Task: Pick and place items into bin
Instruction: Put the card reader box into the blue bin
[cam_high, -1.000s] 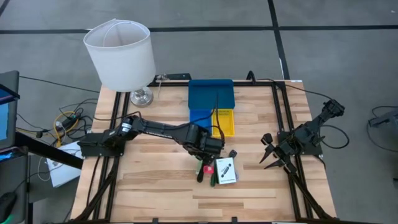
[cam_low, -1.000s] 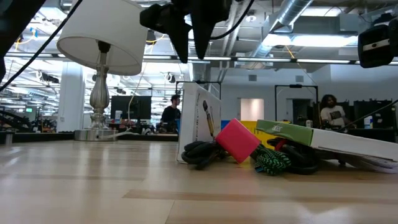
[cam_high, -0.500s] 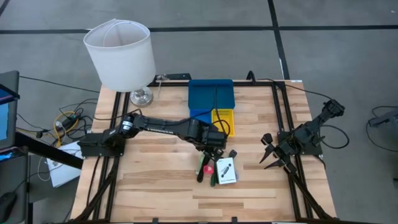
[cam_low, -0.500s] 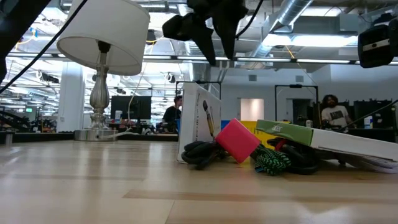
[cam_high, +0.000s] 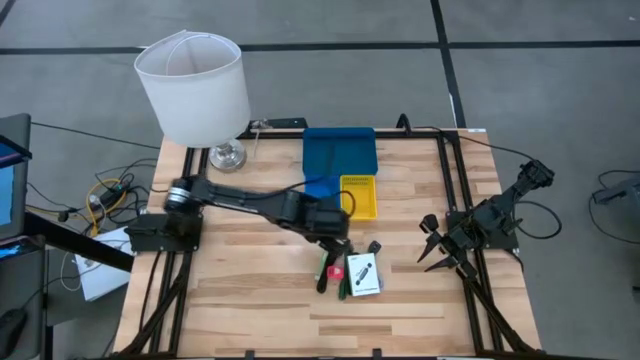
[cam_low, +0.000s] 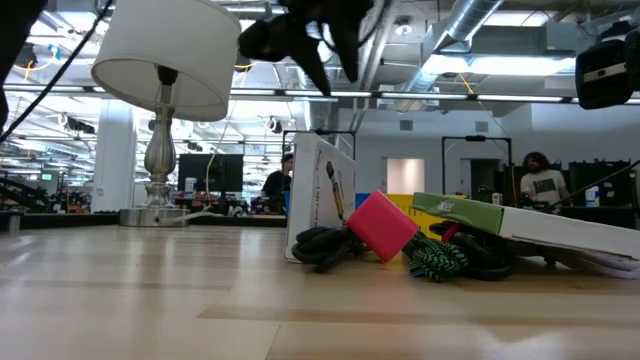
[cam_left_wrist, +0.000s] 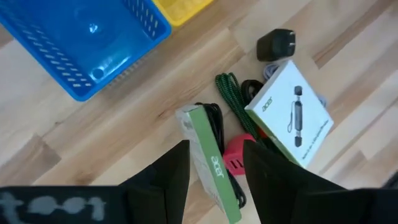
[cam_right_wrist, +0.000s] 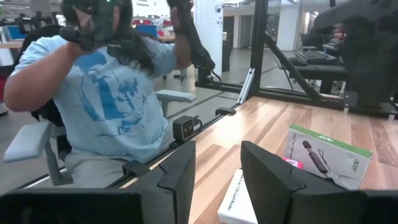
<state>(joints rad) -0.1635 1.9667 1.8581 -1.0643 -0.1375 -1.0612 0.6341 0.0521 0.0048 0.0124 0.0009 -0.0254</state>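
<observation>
The items lie in a pile (cam_high: 350, 272) on the wood table. They are a flat white box with a black picture (cam_left_wrist: 289, 118), a white and green box on edge (cam_left_wrist: 211, 165), a red piece (cam_left_wrist: 236, 155), a green-black cord (cam_left_wrist: 231, 99) and a black block (cam_left_wrist: 276, 45). My left gripper (cam_left_wrist: 214, 168) hangs open above the pile, touching nothing. The white and green box on edge and the red piece show in its gap. The bin (cam_high: 340, 152) sits just beyond, a wide blue tray with a yellow square tray (cam_high: 358, 195). My right gripper (cam_high: 435, 250) waits open at the table's right side.
A lamp with a white shade (cam_high: 192, 85) stands at the far left corner. Black frame rails (cam_high: 455, 190) run along the table near the right arm. A seated person (cam_right_wrist: 106, 93) shows beyond the table in the right wrist view. Bare wood lies near the pile's left.
My left gripper swung a little toward the table's right, then back left, and rose slightly. It stayed above the pile throughout. The items have not moved.
</observation>
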